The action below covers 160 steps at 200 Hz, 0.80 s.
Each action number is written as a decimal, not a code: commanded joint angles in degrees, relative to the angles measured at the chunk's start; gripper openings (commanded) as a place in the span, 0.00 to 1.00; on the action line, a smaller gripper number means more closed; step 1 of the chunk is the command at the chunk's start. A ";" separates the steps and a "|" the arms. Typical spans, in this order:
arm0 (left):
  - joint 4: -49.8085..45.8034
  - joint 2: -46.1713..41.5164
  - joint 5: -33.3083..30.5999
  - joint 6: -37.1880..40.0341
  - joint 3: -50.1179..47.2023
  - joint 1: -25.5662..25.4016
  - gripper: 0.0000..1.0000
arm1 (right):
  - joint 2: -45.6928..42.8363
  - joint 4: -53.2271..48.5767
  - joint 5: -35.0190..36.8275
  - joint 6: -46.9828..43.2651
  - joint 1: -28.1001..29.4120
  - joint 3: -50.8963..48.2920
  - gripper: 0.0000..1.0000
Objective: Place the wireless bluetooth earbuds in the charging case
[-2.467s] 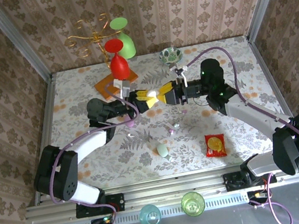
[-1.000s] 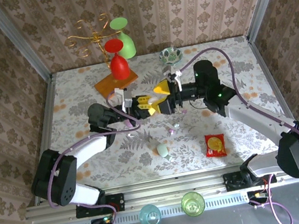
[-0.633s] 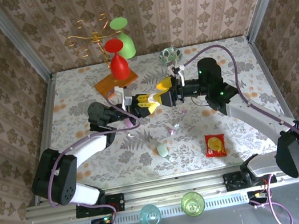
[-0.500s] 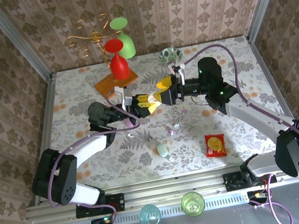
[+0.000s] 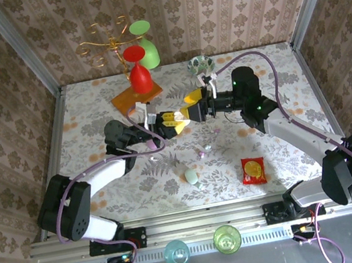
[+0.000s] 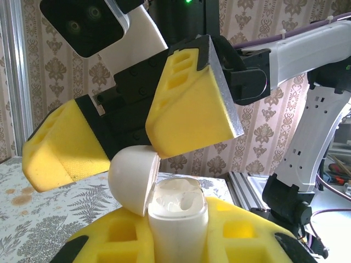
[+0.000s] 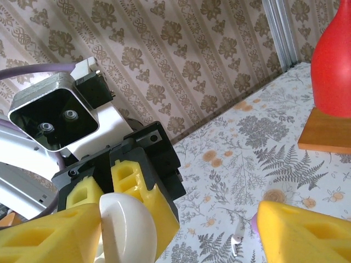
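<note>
above the table's middle, the left gripper (image 6: 178,238) clamps a glossy white charging case (image 6: 178,216), long axis running out along the fingers, mouth toward the right gripper (image 7: 181,222) — whose yellow fingers stand spread wide about the domed lid (image 6: 133,178), hinged aside. the case's base is cut off, and the pale shapes in its wells are hard to read. lilac earbuds (image 5: 202,154) lie on the floral table (image 5: 90,106) — too small to tell which way they point.

left arm (image 5: 104,170) extended, left fingers (image 6: 118,238) clamped on charging case (image 6: 176,219) | right arm (image 5: 299,133) opposite, right fingers (image 6: 192,104) spread wide
</note>
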 commanded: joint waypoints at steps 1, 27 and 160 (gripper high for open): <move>3.94 -1.70 0.78 0.57 -0.01 -0.04 0.02 | -2.02 1.47 -1.75 -0.53 -0.33 -1.09 0.81; 3.94 -1.59 0.22 0.32 0.17 0.13 0.02 | -4.57 3.02 -1.44 -2.42 -0.04 -3.66 0.87; 3.94 0.01 -0.53 -7.06 3.39 0.48 0.02 | -1.61 0.75 -5.49 -7.56 1.08 -2.92 0.56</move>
